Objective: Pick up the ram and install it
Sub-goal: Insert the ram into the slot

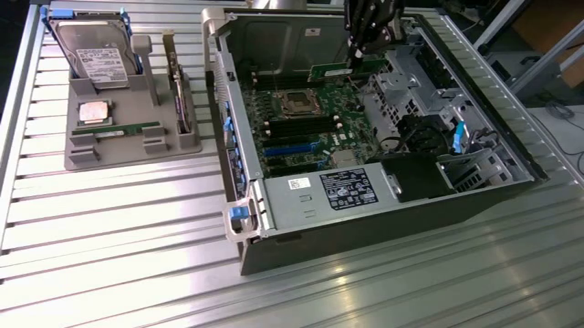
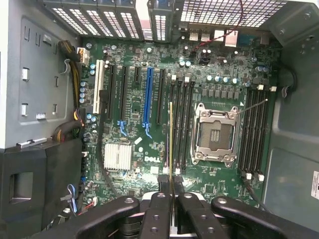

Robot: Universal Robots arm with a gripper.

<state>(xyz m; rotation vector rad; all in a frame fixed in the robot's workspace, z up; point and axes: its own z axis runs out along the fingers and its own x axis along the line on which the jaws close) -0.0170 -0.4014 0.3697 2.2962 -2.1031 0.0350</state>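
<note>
Green and already lifted, the ram (image 1: pixel 333 69) is hanging clamped in the tool (image 2: pixel 171 185) at one o'clock of the processor socket (image 1: pixel 297 102) in the exterior view, not yet seated.

my claw (image 2: pixel 171 191): black, matte.
ram (image 1: pixel 340 69): green, as I see it.
motherboard (image 2: pixel 144 149): dark green, black slots.
long slot (image 2: pixel 148 94): blue.
heatsink (image 2: pixel 118 157): silver, finely ribbed.
table (image 1: pixel 119 225): silvery grey, striped with grooves.
tray (image 1: pixel 82 156): grey.
</note>
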